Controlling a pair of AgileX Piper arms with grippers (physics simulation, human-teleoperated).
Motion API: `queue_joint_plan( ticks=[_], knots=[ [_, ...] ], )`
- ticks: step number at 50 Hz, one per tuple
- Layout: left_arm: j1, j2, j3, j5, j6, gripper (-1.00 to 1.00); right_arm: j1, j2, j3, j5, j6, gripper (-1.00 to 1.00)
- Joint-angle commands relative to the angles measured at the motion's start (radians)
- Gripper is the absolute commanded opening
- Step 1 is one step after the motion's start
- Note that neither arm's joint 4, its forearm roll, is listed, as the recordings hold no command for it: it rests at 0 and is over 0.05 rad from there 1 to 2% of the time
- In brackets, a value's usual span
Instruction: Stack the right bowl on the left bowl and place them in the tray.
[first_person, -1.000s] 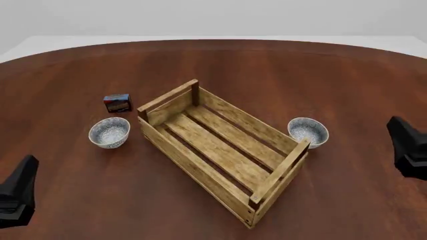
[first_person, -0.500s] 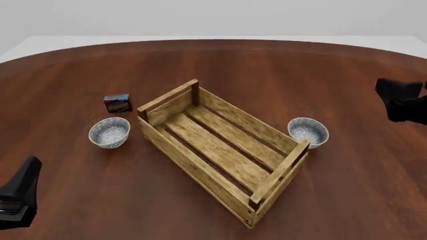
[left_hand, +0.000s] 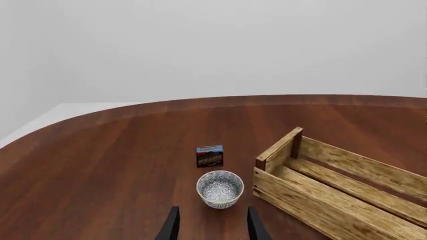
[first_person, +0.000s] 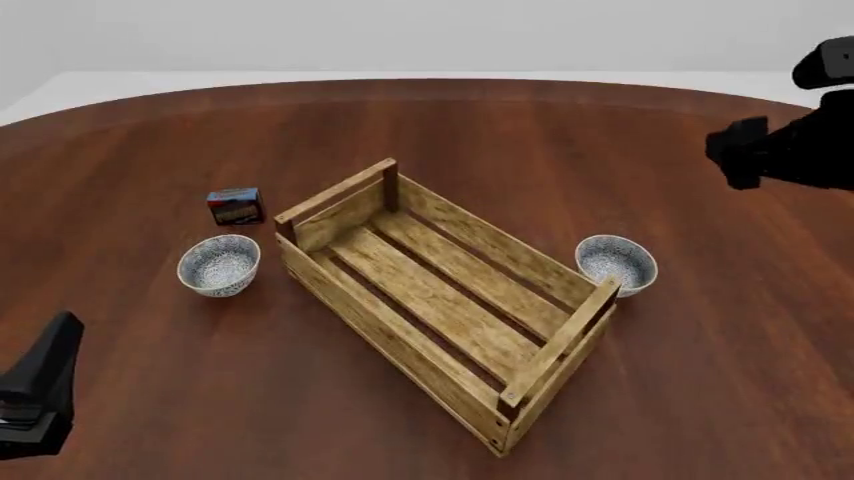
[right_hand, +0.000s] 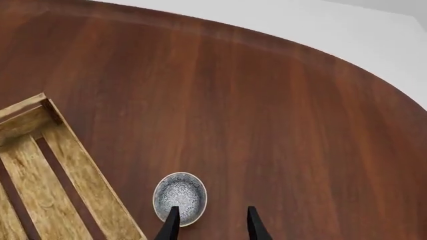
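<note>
Dark reddish wood covers the round worktop (first_person: 441, 130), with a pale, bare backdrop behind it. Nothing of the task is done so far, to judge from how things lie. The tray (first_person: 447, 290) sits diagonally in the middle, its slatted floor bare. The left bowl (first_person: 219, 265) stands on the worktop just off the tray's far-left end, near a small dark box (first_person: 234, 206). The right bowl (first_person: 615, 263) stands on the worktop close beside the tray's right end rail. Both bowls are upright and well apart from each other, with the tray between them.

The right pincer (right_hand: 210, 224) hangs high above the worktop, its fingers apart and holding nothing; the right bowl lies below it, a little to one side of the gap rather than centred. The left pincer (left_hand: 210, 224) is low at the near-left edge, fingers also apart and empty, looking toward the left bowl.

All steps remain: gripping the right bowl, carrying it across the tray, setting it into the left bowl, then moving the stacked pair into the tray.
</note>
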Motion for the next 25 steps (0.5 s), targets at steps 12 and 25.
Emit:
queue_joint_plan(
  ticks=[12, 25],
  knots=[
    [-0.008, -0.001, -0.022, 0.008, -0.019, 1.00, -0.031, 0.297, -0.175, 0.070, -0.037, 1.00],
    [-0.003, -0.001, -0.010, 0.015, -0.022, 1.00, -0.024, 0.358, -0.183, 0.073, -0.060, 1.00]
  ],
)
